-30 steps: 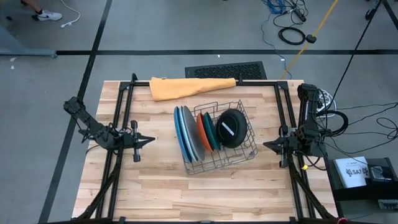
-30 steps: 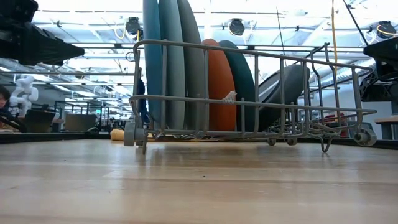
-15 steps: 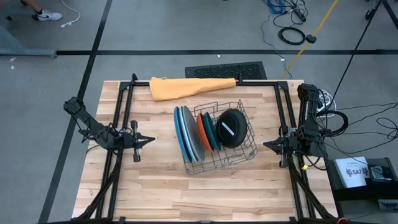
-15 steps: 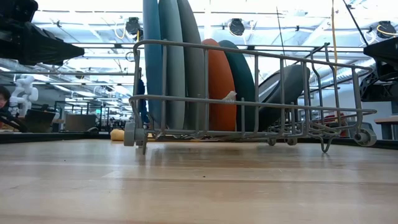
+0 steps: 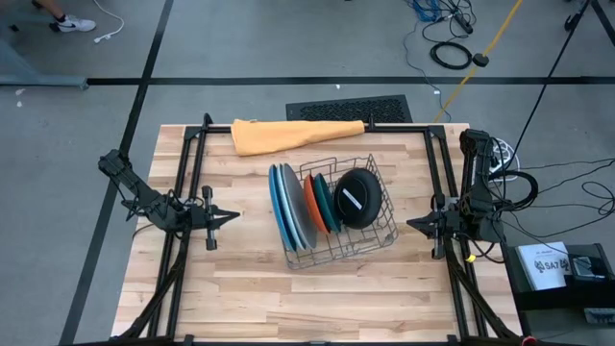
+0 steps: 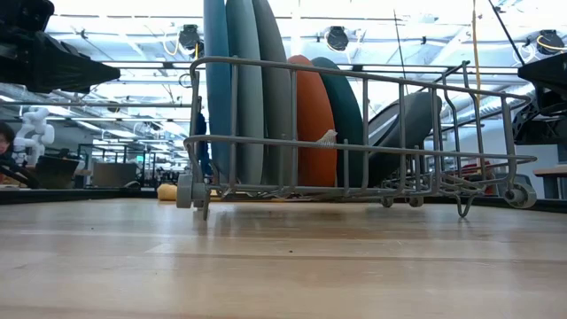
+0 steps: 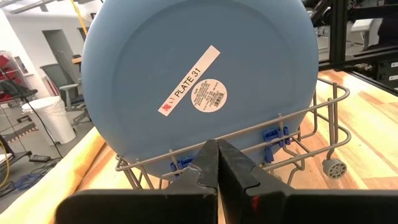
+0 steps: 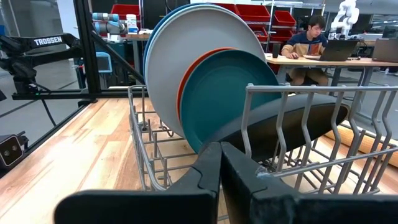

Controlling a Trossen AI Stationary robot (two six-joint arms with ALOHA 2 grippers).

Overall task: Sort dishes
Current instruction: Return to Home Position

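6 plates are standing in 1 wire dish rack (image 5: 384, 229). 3 of them are large: 1 blue plate (image 7: 199, 74), 1 light blue plate (image 6: 241, 89) and 1 grey plate (image 6: 276, 97). 2 are smaller: 1 orange plate (image 6: 312, 115) and 1 teal plate (image 6: 347, 106). 1 black plate (image 5: 357, 198) is showing 1 white stripe. 1 folded orange cloth (image 5: 293, 133) is lying on the 1 desk (image 5: 240, 288). 2 hands are hanging over it, the left hand (image 5: 233, 217) and the right hand (image 5: 411, 224). 1 person (image 8: 309, 46) is sitting in the room beyond.
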